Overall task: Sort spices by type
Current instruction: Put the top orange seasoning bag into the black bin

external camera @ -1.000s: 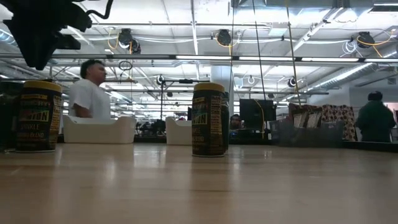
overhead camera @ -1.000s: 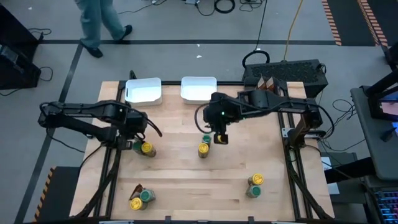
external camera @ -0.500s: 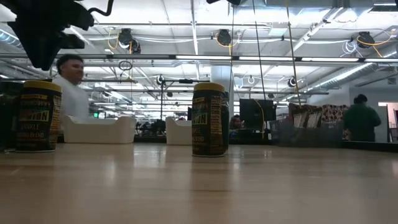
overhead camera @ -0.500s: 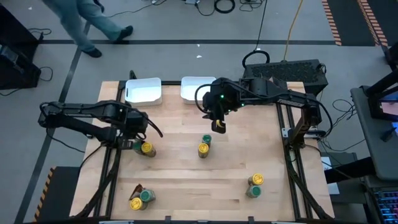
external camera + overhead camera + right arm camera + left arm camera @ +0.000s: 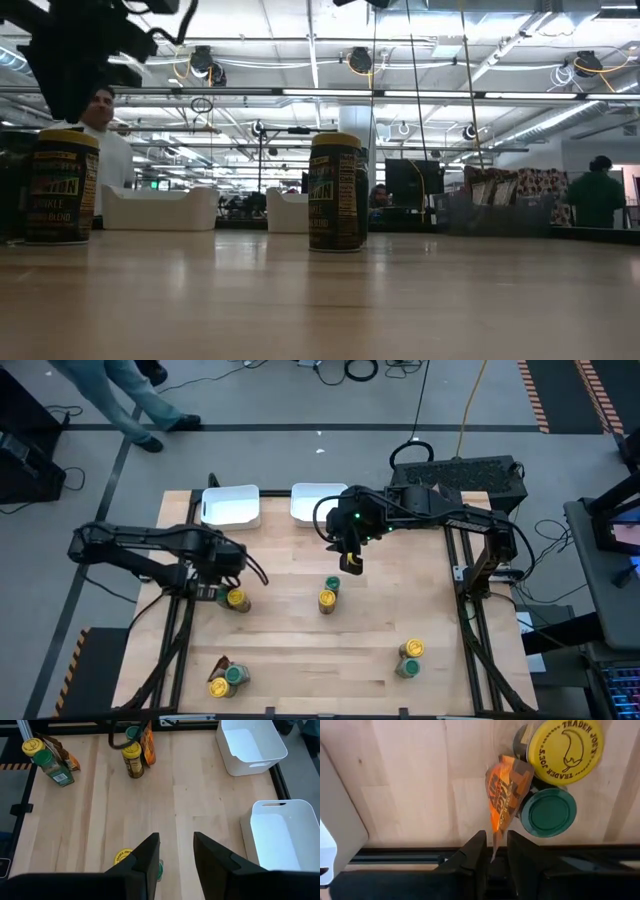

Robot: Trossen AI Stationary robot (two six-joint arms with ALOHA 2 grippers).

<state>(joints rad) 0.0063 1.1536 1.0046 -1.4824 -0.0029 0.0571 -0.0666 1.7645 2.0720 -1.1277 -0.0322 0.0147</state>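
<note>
Our left hand (image 5: 492,857) is part open above the pointed tip of an orange packet (image 5: 507,795), its two fingers (image 5: 472,855) standing apart, not pinching the foil. The packet leans against a green-lidded jar (image 5: 548,812), and a yellow-lidded jar (image 5: 565,750) stands just beside that one. In the high view this group sits at the left middle of the tabletop (image 5: 290,650).

Our right hand (image 5: 351,563) hangs above the centre of the frame, just below the right white tray (image 5: 320,502). It is part open and holding nothing. The left white tray (image 5: 231,505) lies beside the right one, along the upper edge.

Below the right hand stands a centre pair of jars (image 5: 327,593), one green lid and one yellow, touching. A lower-left cluster (image 5: 226,678) holds a yellow lid, a green lid and a packet. A lower-right pair of jars (image 5: 408,658) stands well apart from the rest.
</note>
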